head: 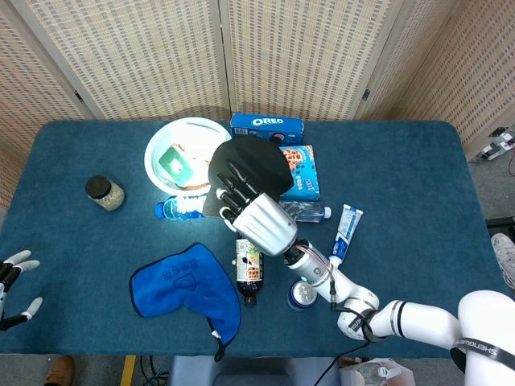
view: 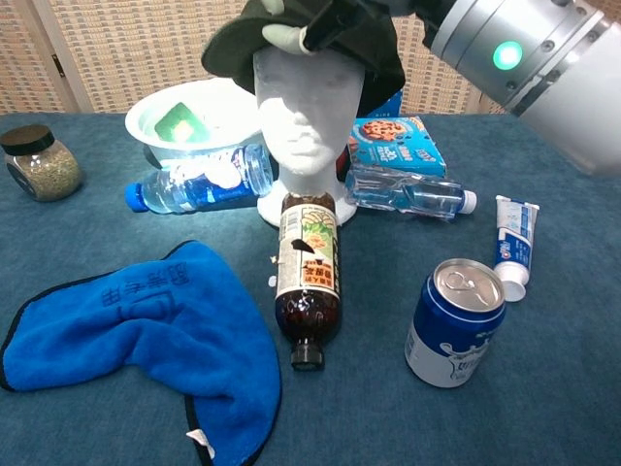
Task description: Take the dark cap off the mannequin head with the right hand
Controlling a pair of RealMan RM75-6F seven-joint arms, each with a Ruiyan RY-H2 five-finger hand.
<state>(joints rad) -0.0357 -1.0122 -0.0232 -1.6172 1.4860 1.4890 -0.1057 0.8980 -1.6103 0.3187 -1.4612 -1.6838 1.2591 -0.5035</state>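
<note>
The dark cap [head: 251,161] sits loosely at the crown of the white mannequin head [view: 303,121], whose face is fully exposed in the chest view. My right hand [head: 241,203] grips the cap [view: 374,53] by its front brim, with pale fingertips [view: 282,37] curled under the edge just above the forehead. The hand's upper part runs off the top of the chest view. My left hand [head: 11,288] hangs open off the table's left front edge, away from everything.
A white bowl [head: 159,143] with a green sponge, an Oreo box [head: 266,126] and a cookie box [head: 299,172] stand behind the head. Water bottles [view: 194,183], a dark bottle [view: 307,277], a blue can [view: 456,322], toothpaste [view: 512,247], a blue cloth [view: 136,325] and a jar [view: 37,162] lie around it.
</note>
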